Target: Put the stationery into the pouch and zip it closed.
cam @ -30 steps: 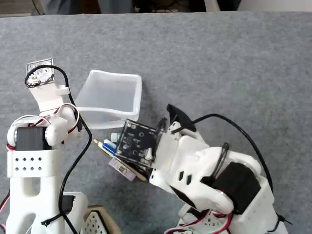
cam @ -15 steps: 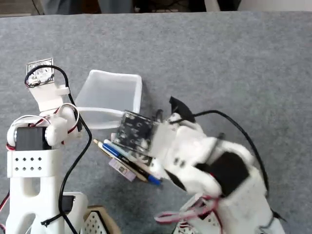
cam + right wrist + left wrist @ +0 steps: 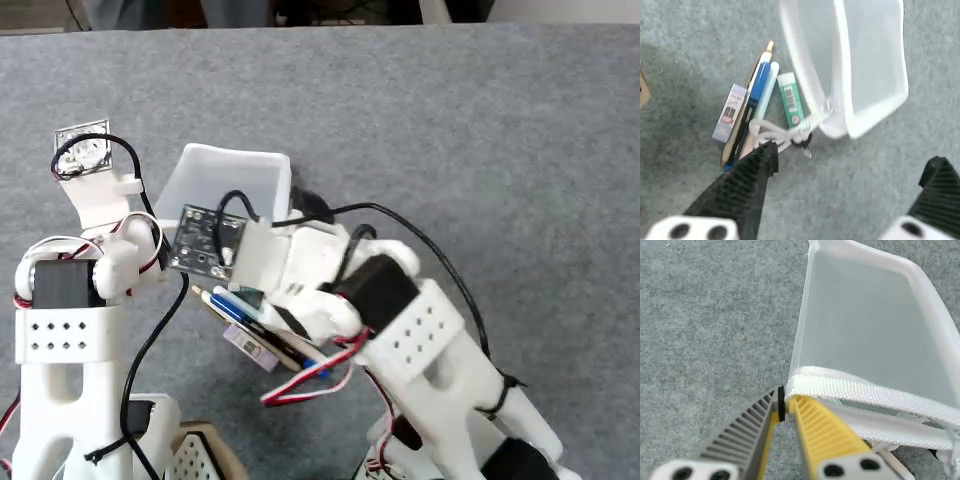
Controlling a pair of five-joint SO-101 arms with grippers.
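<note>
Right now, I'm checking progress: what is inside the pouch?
Nothing shows through the mesh pouch. The blue pen, pencil and green-labelled stick lie outside it. In the high view the right arm covers its mouth.

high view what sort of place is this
Probably a robotics test bench: left arm and right arm side by side on a grey-carpeted table, with a mesh pouch and pens laid out.

One mesh pouch (image 3: 870, 60), one pencil (image 3: 769, 48), one blue pen (image 3: 753, 102), one pale pen (image 3: 768, 86), one green-labelled stick (image 3: 790, 100), one small purple box (image 3: 729, 113), and two robot arms, left arm (image 3: 65, 300) and right arm (image 3: 420, 340).
</note>
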